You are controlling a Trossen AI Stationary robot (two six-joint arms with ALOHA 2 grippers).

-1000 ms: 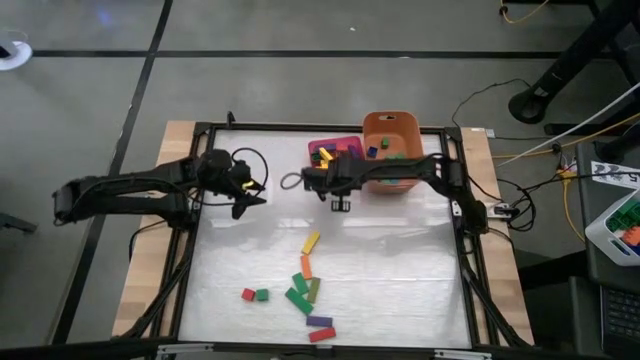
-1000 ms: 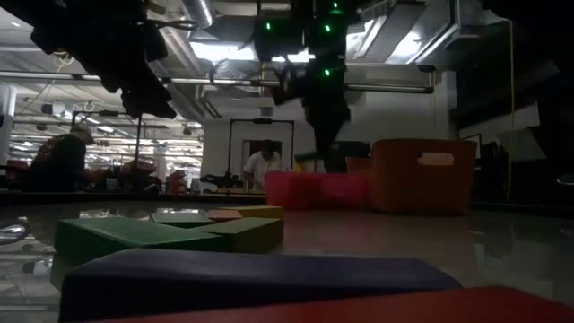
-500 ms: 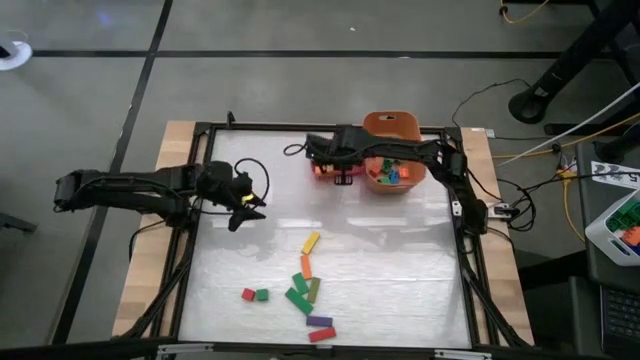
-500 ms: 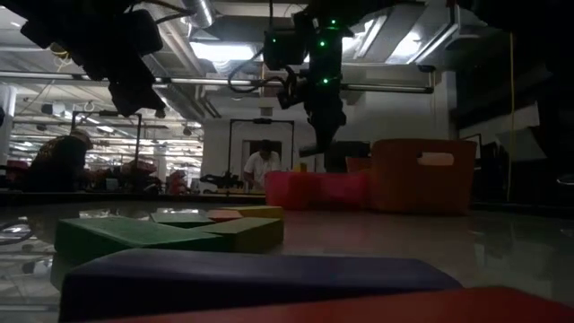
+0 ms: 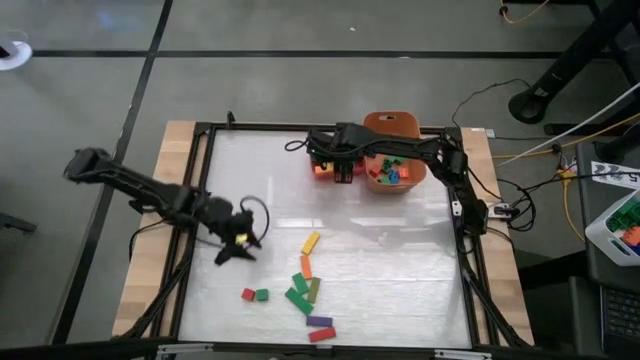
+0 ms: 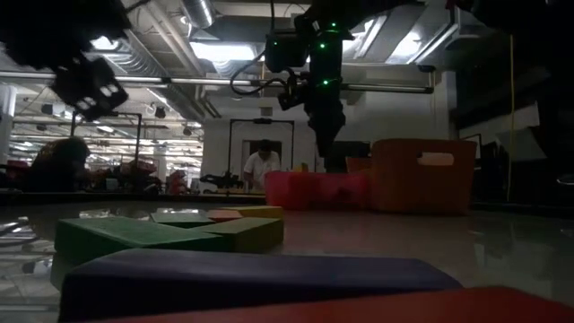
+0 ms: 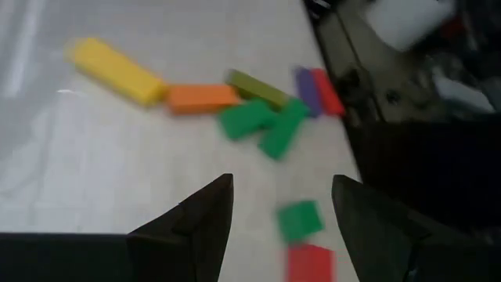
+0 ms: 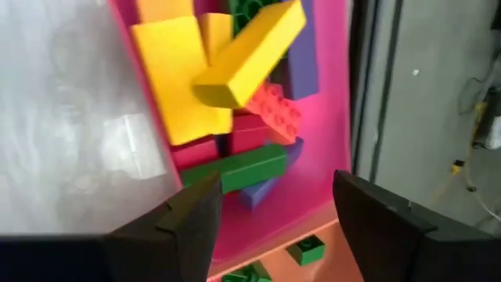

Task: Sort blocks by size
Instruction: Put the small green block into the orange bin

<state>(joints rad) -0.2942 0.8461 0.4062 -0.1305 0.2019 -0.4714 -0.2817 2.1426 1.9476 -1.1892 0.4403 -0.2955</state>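
Note:
Loose blocks lie near the table's front: a yellow bar (image 5: 311,242), an orange bar (image 5: 306,266), green bars (image 5: 297,296), a purple bar (image 5: 319,321), a red bar (image 5: 321,334), and a red cube (image 5: 248,294) beside a green cube (image 5: 262,294). My left gripper (image 5: 232,250) hovers open, left of them; its wrist view shows the green cube (image 7: 300,219) ahead of the open fingers (image 7: 200,223). My right gripper (image 5: 337,167) hangs open above the pink tray (image 8: 329,157). In the tray a yellow bar (image 8: 250,55) rests tilted on other long blocks.
The orange tub (image 5: 392,150) with small blocks stands right of the pink tray at the far edge; in the low view the tub (image 6: 421,175) and the tray (image 6: 314,190) stand side by side. A black frame (image 5: 205,200) borders the table. People show in the room beyond.
My left gripper has swung toward the table's near edge, closer to the loose blocks. My right gripper has gone toward the far edge and now stands over the pink tray.

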